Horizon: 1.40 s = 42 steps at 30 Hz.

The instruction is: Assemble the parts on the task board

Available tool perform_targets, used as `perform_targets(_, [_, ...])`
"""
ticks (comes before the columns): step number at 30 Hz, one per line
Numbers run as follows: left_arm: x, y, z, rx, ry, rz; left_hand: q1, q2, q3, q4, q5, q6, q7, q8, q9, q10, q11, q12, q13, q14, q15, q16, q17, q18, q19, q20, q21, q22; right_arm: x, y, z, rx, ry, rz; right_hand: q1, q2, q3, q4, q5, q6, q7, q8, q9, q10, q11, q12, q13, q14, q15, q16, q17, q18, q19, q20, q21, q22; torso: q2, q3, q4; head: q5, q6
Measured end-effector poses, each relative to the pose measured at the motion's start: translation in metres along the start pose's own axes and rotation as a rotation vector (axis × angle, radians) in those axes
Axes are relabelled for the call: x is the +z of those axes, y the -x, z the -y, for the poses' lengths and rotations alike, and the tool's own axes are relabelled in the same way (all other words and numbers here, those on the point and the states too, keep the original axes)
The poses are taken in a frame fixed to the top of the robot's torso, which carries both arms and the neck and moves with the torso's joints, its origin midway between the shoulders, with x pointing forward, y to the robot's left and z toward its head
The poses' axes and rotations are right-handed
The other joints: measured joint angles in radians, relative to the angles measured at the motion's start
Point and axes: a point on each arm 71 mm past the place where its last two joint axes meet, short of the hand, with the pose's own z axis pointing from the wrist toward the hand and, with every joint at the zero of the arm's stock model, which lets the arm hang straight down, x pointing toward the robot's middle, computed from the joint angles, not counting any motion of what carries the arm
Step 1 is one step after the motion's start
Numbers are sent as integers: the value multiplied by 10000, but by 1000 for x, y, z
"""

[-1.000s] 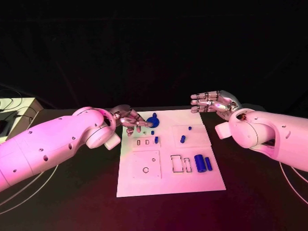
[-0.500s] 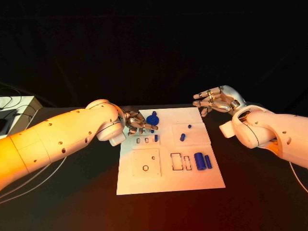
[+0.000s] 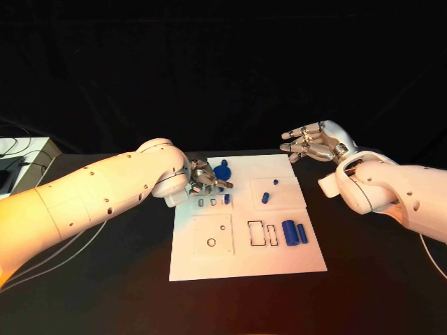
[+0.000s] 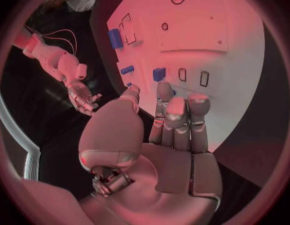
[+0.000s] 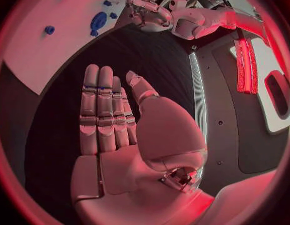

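task board (image 3: 246, 258): white plate at the centre of the black table (image 3: 103, 293), its long side running away from the robot.
left hand (image 3: 205, 176): hovers over the board's far-left corner, at about 11 o'clock from the board's centre; in the left wrist view its palm is flat and its fingers (image 4: 176, 116) are bent forward with nothing in them.
round blue part (image 3: 221, 172): sits on the board just beside the left hand, at its 2 o'clock, near the fingertips; whether they touch cannot be told.
small blue part (image 3: 227, 199): stands in the board's left slot row, at 5 o'clock from the left hand and near it.
right hand (image 3: 314, 146): raised off the board's far-right corner, at about 1 o'clock from the centre; the right wrist view shows the palm open, fingers (image 5: 97, 110) straight and together, holding nothing.
two blue blocks (image 3: 295, 234): lie side by side near the board's right edge, at 3 o'clock from centre, well apart from both hands.
two small blue pieces (image 3: 269, 193): rest in the far-right area, between the two hands.
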Motion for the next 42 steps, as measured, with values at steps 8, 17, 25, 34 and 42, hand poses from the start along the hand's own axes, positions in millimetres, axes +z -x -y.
perform_targets(8, [6, 0, 1, 359, 352, -201, -103, -103, 9, 234, 0, -213, -102, -150, 2549, 29, -76, 0, 46, 0, 1, 41, 46, -2, 54, -54, 0, 183, 1, -1, -1, -10, 28, 109, -52, -52, 41, 120, 155, -286, 144, 0, 0, -648, 251, -38, -13, -476, 323, -533, -246, 0, -413, 342, -542, -593, 4, -16, 10, -22, -54])
perform_targets(17, [13, -2, 6, 564, 540, -369, -103, -103, -19, 261, 0, 12, -101, -888, 3343, 29, -75, 0, 42, 0, 1, 41, 9, -151, 54, -54, -131, 366, 1, -2, -1, 95, 3, 145, -49, -55, 84, 243, 211, -533, 250, 0, 0, -1118, 446, -38, -19, -1055, 551, -533, -600, -2, -674, 603, -852, -1207, 14, -29, -3, -37, -94])
perform_targets(25, [19, -5, 12, 719, 586, -561, -103, -103, -18, 261, 0, 11, -100, -928, 3372, 29, -74, 0, 31, 0, 2, 40, -18, -151, 53, -55, -131, 366, 3, -6, -2, 201, -18, 126, -20, -164, 41, 341, 274, -642, 289, 0, 1, -1227, 484, -38, -19, -1269, 623, -533, -804, -2, -784, 713, -900, -1757, 32, -23, -15, -44, -144])
perform_targets(34, [21, -6, 10, 838, 667, -757, -102, -103, 135, 107, -1, 10, -100, -986, 3414, 29, -73, 0, 1, 0, 2, 40, -17, -150, 53, -55, -188, 404, 3, -7, -1, 237, -69, 150, -1, -183, 15, 368, 328, -659, 306, 0, 1, -1263, 520, -38, -18, -1305, 658, -533, -813, -8, -855, 716, -814, -2022, 28, -16, -8, -51, -205])
perform_targets(42, [23, -8, 11, 964, 715, -933, -49, -157, 328, 51, -1, 9, -100, -986, 3460, 29, -72, 0, -14, 0, 2, -10, -8, -149, 53, -54, -239, 442, 2, -8, 0, 268, -110, 141, -1, -183, -12, 395, 328, -691, 338, 0, 1, -1262, 520, -38, -18, -1378, 658, -532, -812, -10, -857, 714, -814, -2069, 27, -23, -15, -47, -233])
